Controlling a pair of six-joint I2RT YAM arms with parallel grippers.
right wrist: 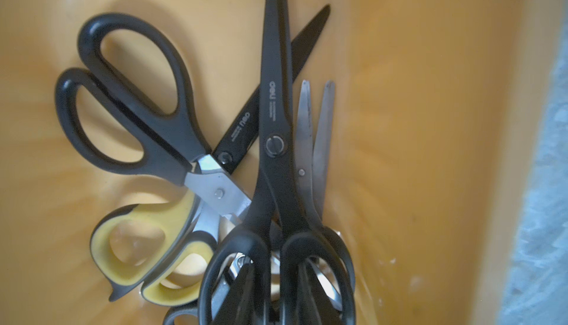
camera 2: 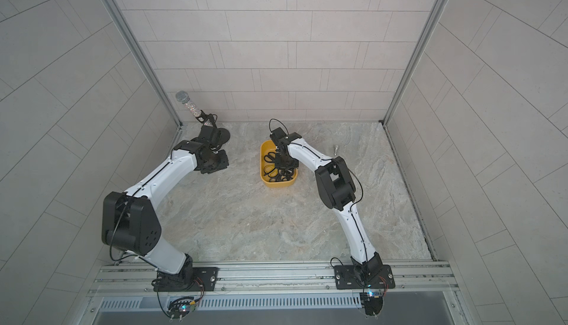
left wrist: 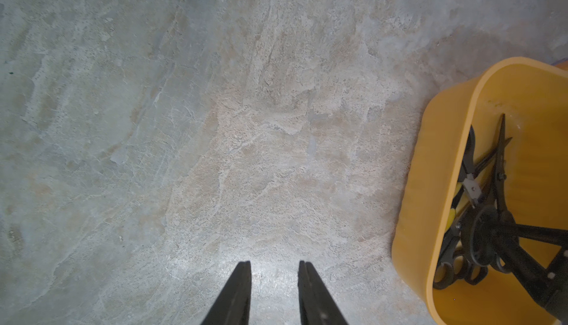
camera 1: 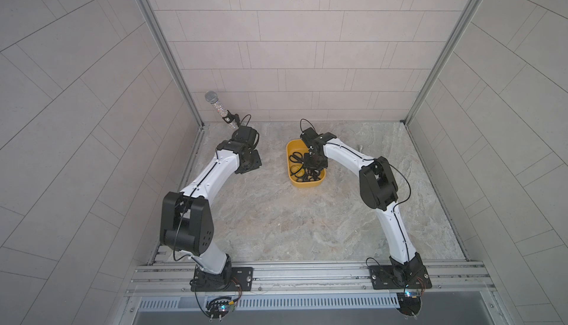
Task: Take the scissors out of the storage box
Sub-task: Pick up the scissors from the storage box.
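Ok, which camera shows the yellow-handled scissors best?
The right wrist view: the yellow-handled scissors lie close up in the storage box. The left wrist view shows only a yellow sliver; in both top views they're too small to pick out.

The mustard-yellow storage box [camera 1: 289, 160], shallow with rounded corners, sits flat on the table [camera 1: 276, 222] toward its back. All the scissors [right wrist: 276, 142] lie inside it in a crossed pile. Most are black-handled, and a yellow-and-black-handled pair [right wrist: 153, 216] lies underneath.

Table [camera 1: 276, 222] wide open beside storage box [camera 1: 304, 183]; scissors [right wrist: 276, 142] tangled, overlapping inside.
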